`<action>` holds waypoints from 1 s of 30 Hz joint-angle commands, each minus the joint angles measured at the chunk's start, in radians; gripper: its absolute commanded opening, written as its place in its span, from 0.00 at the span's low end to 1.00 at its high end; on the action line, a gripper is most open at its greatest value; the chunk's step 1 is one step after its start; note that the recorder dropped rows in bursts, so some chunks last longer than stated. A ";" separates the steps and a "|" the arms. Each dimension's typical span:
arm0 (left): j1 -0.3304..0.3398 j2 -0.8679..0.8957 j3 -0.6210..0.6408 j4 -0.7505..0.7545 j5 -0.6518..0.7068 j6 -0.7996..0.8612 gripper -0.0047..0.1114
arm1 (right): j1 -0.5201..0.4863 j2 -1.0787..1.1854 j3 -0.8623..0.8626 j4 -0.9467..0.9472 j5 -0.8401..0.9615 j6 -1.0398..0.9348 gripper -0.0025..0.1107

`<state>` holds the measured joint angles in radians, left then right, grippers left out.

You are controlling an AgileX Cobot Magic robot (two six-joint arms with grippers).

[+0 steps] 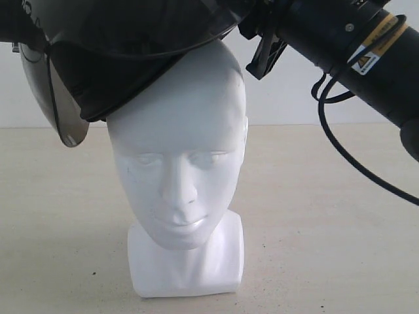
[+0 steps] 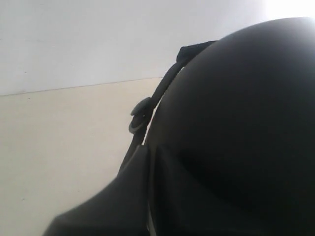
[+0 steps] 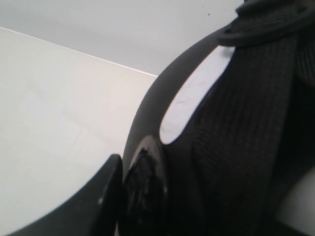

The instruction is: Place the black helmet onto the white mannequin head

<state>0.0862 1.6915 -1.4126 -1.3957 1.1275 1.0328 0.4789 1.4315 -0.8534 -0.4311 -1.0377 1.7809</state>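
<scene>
I had the black helmet tilted on the white mannequin head, the right gripper clamped on its rim and the left gripper's state impossible to tell; next, I judged, it needed levelling and lowering.

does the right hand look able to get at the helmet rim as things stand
Likely yes: the right hand is right at the helmet rim, one finger lying against it in the wrist view, with nothing between. It seems to grip the rim, though the far finger is hidden.
</scene>
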 commanded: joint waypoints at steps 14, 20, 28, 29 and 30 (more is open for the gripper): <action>-0.017 -0.007 -0.007 -0.060 0.077 0.016 0.08 | -0.021 -0.051 0.004 -0.004 0.188 -0.136 0.02; -0.056 -0.007 -0.007 -0.067 0.071 0.016 0.08 | -0.021 -0.095 0.004 -0.025 0.322 -0.154 0.02; -0.075 -0.007 -0.007 -0.067 0.075 0.020 0.08 | -0.021 -0.095 0.004 -0.049 0.371 -0.114 0.02; -0.075 -0.007 -0.007 -0.067 0.075 0.020 0.08 | -0.021 -0.095 0.004 -0.060 0.371 -0.109 0.02; -0.075 -0.007 -0.007 -0.067 0.075 0.020 0.08 | -0.021 -0.095 0.004 -0.065 0.371 -0.102 0.02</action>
<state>0.0450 1.6954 -1.4126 -1.4209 1.0755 1.0496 0.4862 1.3408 -0.8534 -0.4545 -0.8054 1.7723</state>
